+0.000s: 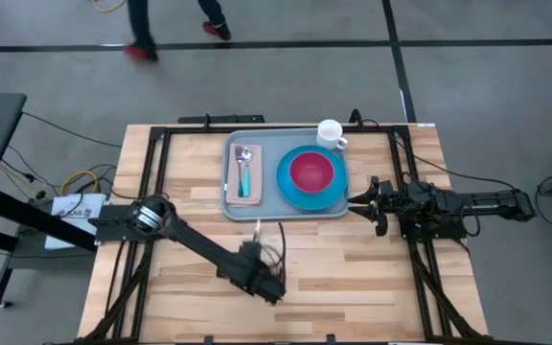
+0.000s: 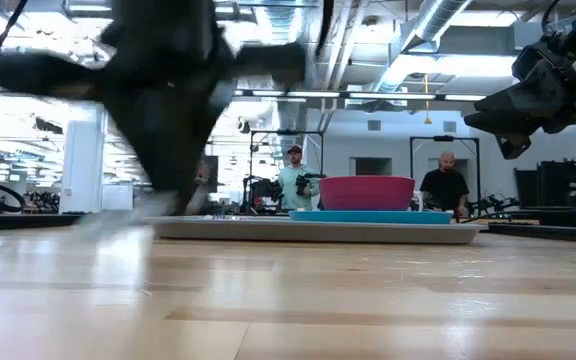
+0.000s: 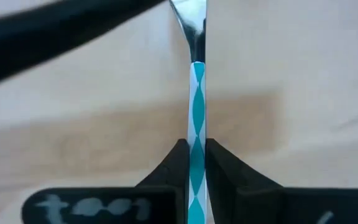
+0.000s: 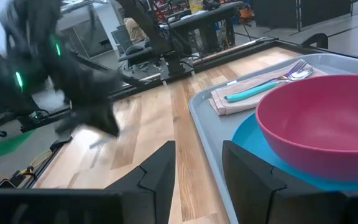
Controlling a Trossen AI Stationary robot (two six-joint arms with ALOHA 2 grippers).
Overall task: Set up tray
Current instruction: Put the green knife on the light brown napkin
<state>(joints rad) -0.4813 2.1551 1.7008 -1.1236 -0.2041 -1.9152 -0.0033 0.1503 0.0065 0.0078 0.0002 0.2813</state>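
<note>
The grey-blue tray (image 1: pixel 286 203) lies at the far middle of the table. On it are a napkin with teal-handled fork and spoon (image 1: pixel 244 172) and a blue plate (image 1: pixel 295 192) bearing a pink bowl (image 1: pixel 311 172). My left gripper (image 1: pixel 257 251) is near the table's middle, on the near side of the tray, shut on a utensil (image 3: pixel 197 93) with a teal-and-white handle and a metal end. My right gripper (image 1: pixel 364 202) hangs open just off the tray's right edge; in the right wrist view its fingers (image 4: pixel 197 168) point along the tray (image 4: pixel 207 124). My left gripper pinches the utensil's teal-and-white handle (image 3: pixel 197 140) between its two fingers (image 3: pixel 169 168). The fingers point down across the handle. The metal end (image 3: pixel 191 25) sticks out past the fingertips toward the tray, over the bare wood.
A white mug (image 1: pixel 331 132) stands by the tray's far right corner. Bare wood (image 1: pixel 353 278) spreads across the near half of the table. In the low view people stand in the room behind (image 2: pixel 293 180); someone's legs (image 1: pixel 142 38) pass beyond the far edge.
</note>
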